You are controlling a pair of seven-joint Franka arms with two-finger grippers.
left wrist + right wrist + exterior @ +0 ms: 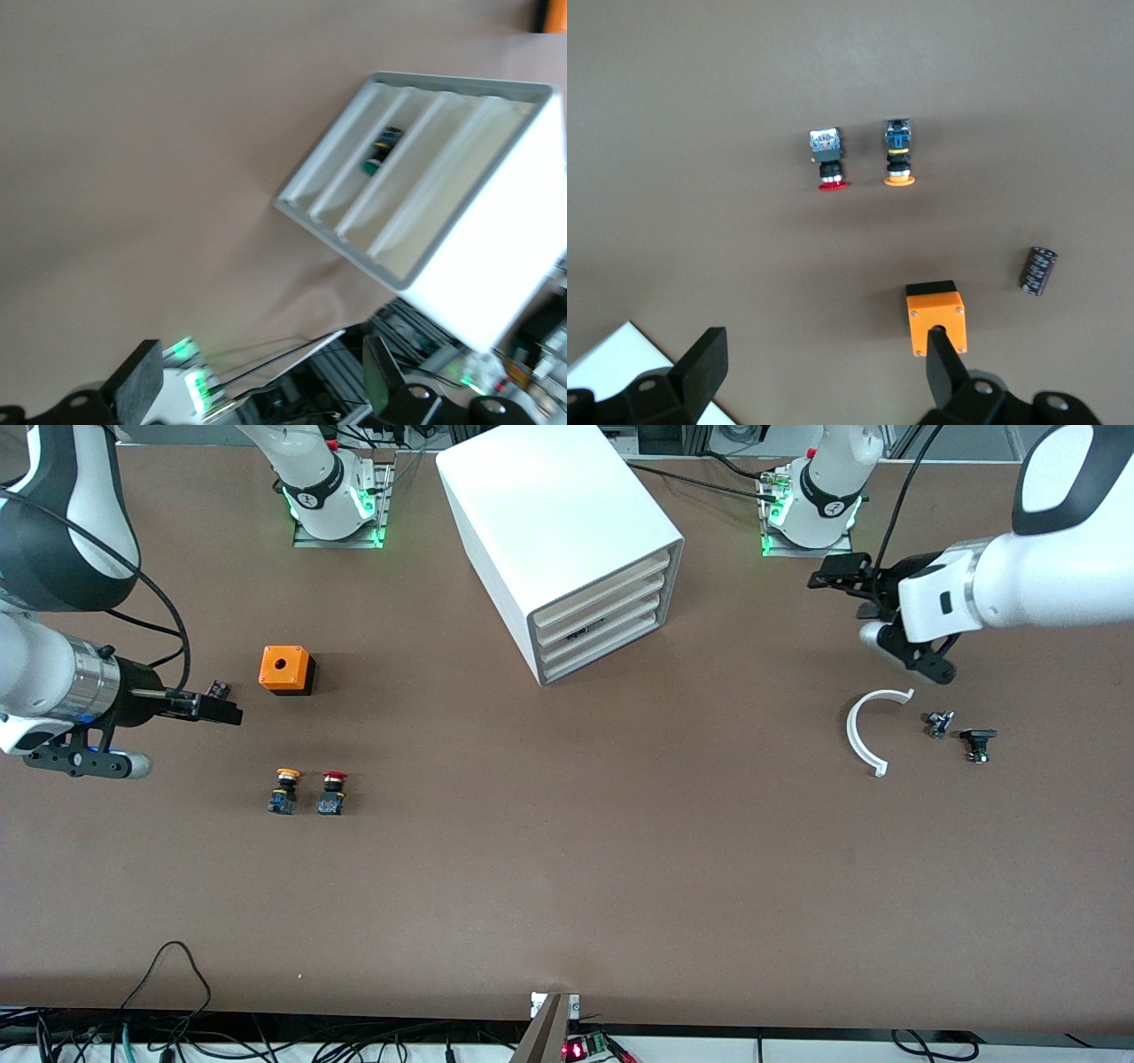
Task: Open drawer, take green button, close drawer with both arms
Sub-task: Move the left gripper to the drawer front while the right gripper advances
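Observation:
The white cabinet (567, 540) stands mid-table, near the arms' bases, with all its drawers pushed in. The drawer (604, 625) holding the button is one of the middle ones. In the left wrist view the button (380, 150) shows as a green cap lying in a slot of the cabinet (478, 266); in the front view it is only a dark speck (578, 634). My left gripper (837, 576) hangs open and empty over the table toward the left arm's end, apart from the cabinet. My right gripper (221, 710) hangs open and empty beside the orange box (286, 670).
A yellow-capped button (284, 790) and a red-capped one (332, 793) stand nearer the front camera than the orange box. A small black cylinder (218, 688) lies by the right gripper. A white curved piece (864, 735) and two small dark parts (939, 724) (978, 742) lie under the left arm.

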